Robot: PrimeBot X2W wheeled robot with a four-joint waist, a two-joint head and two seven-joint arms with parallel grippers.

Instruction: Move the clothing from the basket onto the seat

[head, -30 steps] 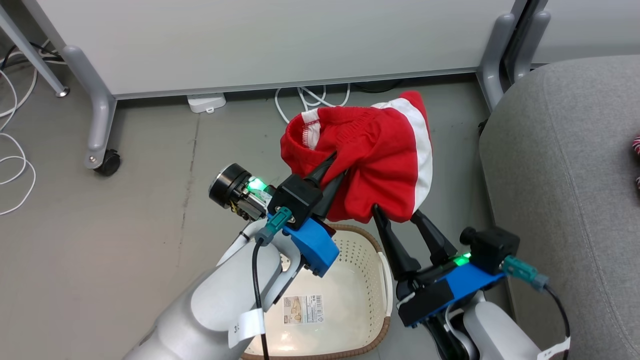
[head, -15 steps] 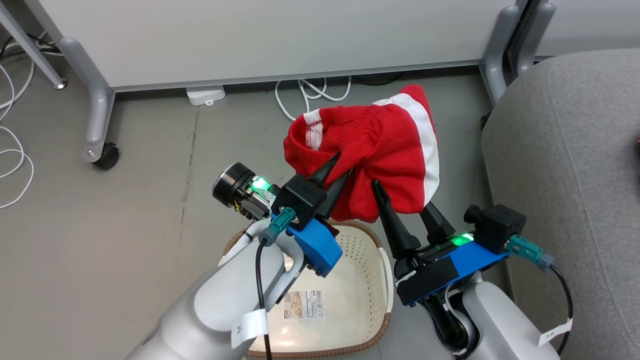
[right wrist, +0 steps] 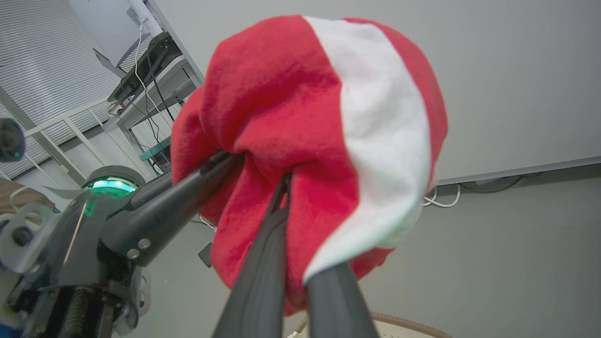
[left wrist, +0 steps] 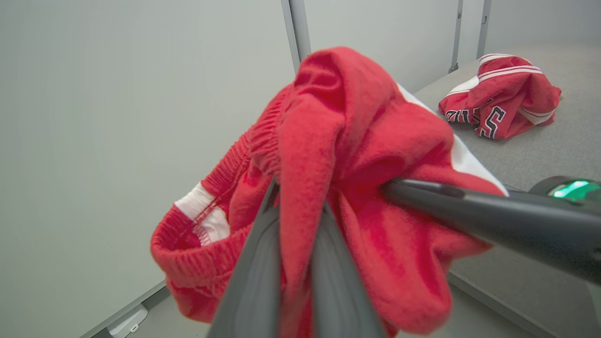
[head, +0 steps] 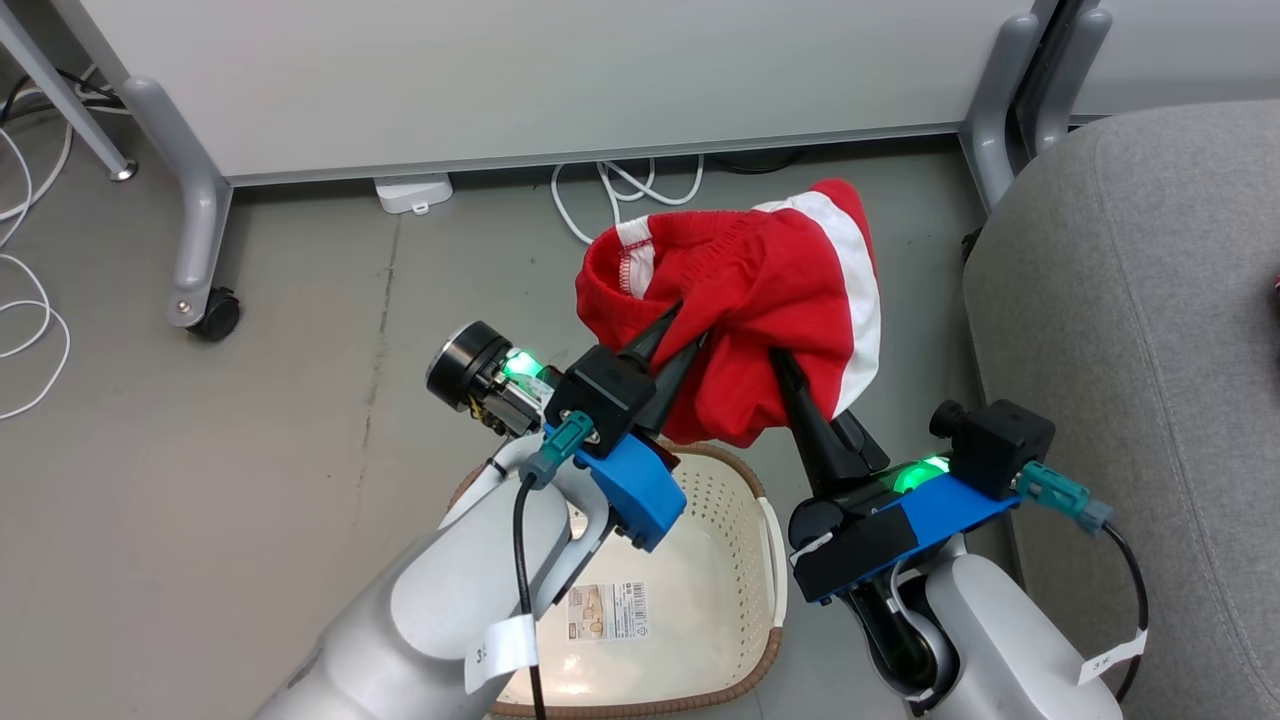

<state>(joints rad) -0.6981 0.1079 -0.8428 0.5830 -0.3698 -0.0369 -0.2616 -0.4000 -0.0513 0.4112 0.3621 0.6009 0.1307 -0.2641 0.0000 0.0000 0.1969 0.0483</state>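
Note:
A red garment with a white stripe hangs bunched in the air above the floor, beyond the basket. My left gripper is shut on its left folds, and fabric is pinched between the fingers in the left wrist view. My right gripper is shut on the garment's lower right part. The cream basket sits below my arms, holding nothing but its paper label. The grey seat rises on the right. A second red garment with lettering lies on it.
A white partition panel stands behind on grey legs, with a black caster at the left. White cables and a white adapter lie on the grey floor under it. More cables curl at the far left.
My right gripper, open below the garment before, has risen into the fabric and shut on it. The left gripper keeps its hold; the garment has shifted slightly right.

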